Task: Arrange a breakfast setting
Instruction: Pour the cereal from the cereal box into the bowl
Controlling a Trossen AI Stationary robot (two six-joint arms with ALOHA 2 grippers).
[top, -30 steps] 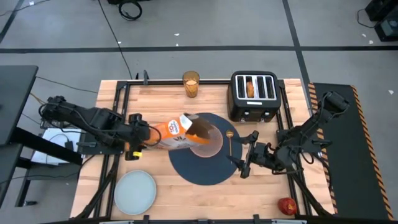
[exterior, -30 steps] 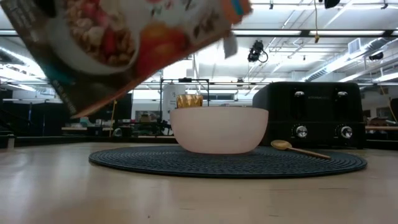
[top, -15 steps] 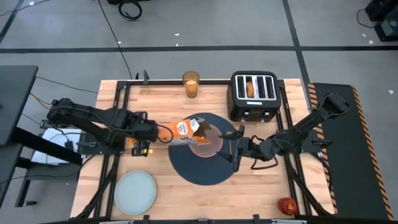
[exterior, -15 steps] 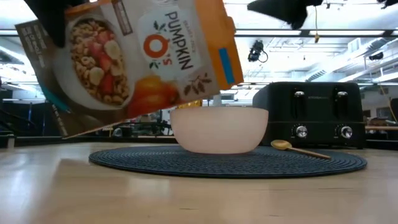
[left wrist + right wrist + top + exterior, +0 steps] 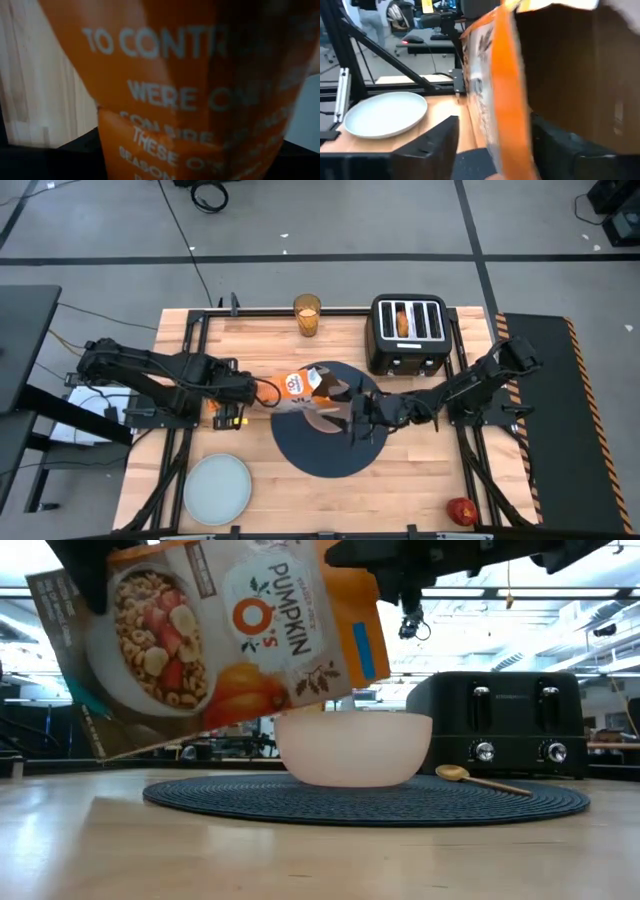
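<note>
I read "PUMPKIN O's" on my cereal box [image 5: 215, 640], clamped in the left gripper [image 5: 243, 391], its long axis running across the table, open top tilted over the bowl [image 5: 353, 748] on the mat [image 5: 330, 442]. The right gripper [image 5: 357, 418] is half open and closing beside the box's mouth.

We see the pinkish bowl [image 5: 328, 412] on the large round dark-blue mat [image 5: 330, 448], the gold spoon [image 5: 478, 779] beside it, the black four-slot toaster [image 5: 408, 333] behind, and the pale blue-green plate [image 5: 217, 488] front-left on the wooden bench [image 5: 260, 340].
</note>
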